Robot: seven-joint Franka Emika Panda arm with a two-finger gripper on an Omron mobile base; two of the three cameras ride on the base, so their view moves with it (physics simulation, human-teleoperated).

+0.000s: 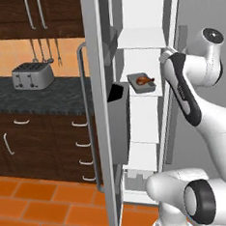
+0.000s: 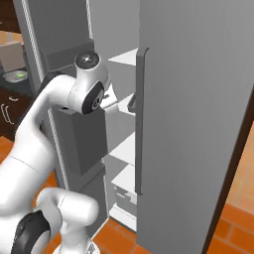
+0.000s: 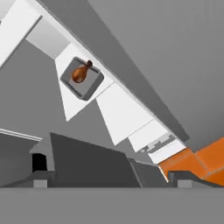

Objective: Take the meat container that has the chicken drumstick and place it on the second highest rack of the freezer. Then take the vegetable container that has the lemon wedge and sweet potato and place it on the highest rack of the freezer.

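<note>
On the far left of the left base view a toaster (image 1: 32,76) sits on the dark counter (image 1: 46,99), well apart from the work. Next comes the open freezer door (image 1: 99,111), its edge and long handle (image 1: 87,117) standing just left of the shelves. Right of that door edge, the meat container (image 1: 142,83) with the chicken drumstick (image 1: 144,80) rests on a white rack (image 1: 141,90) inside the freezer, one rack below the highest rack (image 1: 142,37) as far as the shelves can be counted. So the first half of the task looks done.

The gripper (image 3: 111,177) hangs back from the container with nothing between its fingers; the fingertips (image 3: 40,178) stand spread wide at the bottom of the hand view, and the container lies well apart from them. The arm's wrist is just right of the container's rack in the left base view.

What is left, by my judgement, is the whole second half: fetching the vegetable container with the lemon wedge and sweet potato and setting it on the highest rack.

Room is narrow. The freezer opening is a tall slot between the open door on the left and the grey wall of the other door (image 2: 198,114) on the right, whose handle (image 2: 139,119) runs close beside the wrist, so the arm should back straight out.
</note>
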